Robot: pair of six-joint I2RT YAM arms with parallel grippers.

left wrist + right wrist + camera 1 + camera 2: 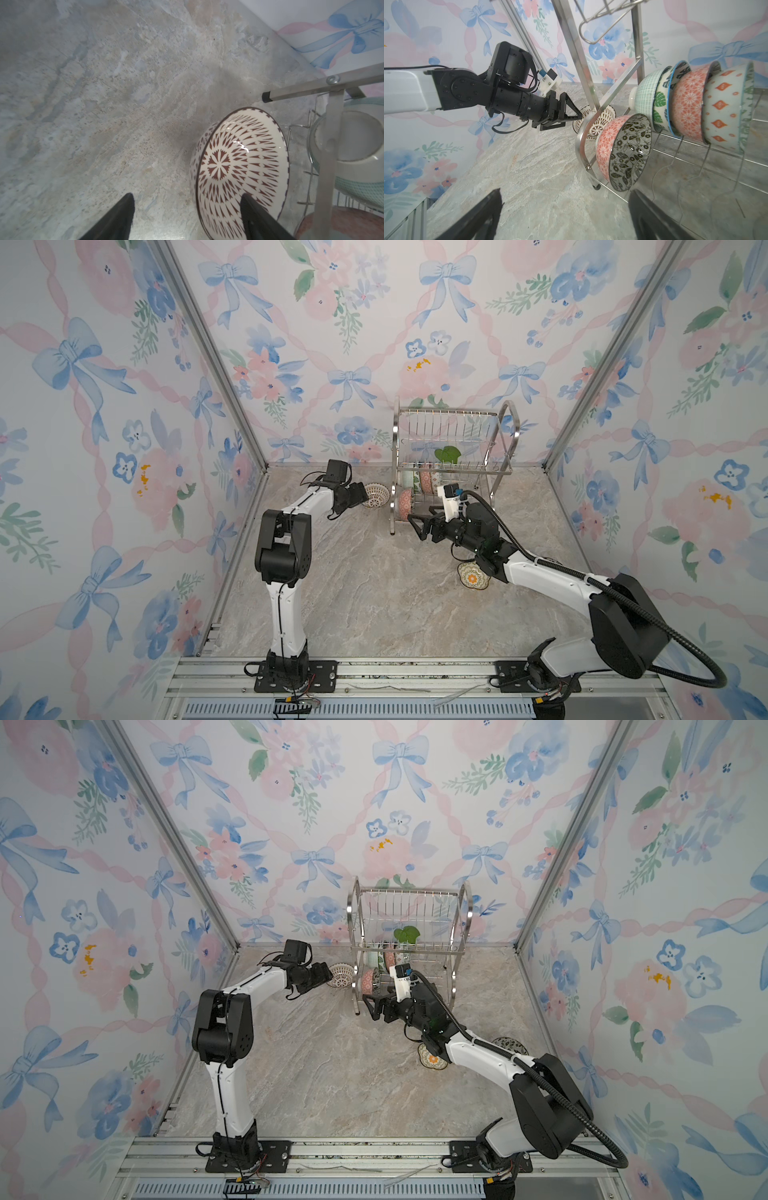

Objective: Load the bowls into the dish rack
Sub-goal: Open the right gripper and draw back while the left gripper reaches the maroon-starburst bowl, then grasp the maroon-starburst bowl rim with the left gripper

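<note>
White bowl [242, 170], brown radiating triangles

The tall two-tier wire dish rack [570, 41] at the far side is polished stainless steel, bright and mirror-like on its tubes. Left of it, the white bowl with brown spoke pattern [241, 166] is glazed ceramic, smooth and glossy with sharp highlights. So is the coral bowl with black floral inside [629, 153]. The grey-beige stone-look surface [374, 593] is matt and finely pitted. The flowered wall covering [332, 344] looks matt.
</note>
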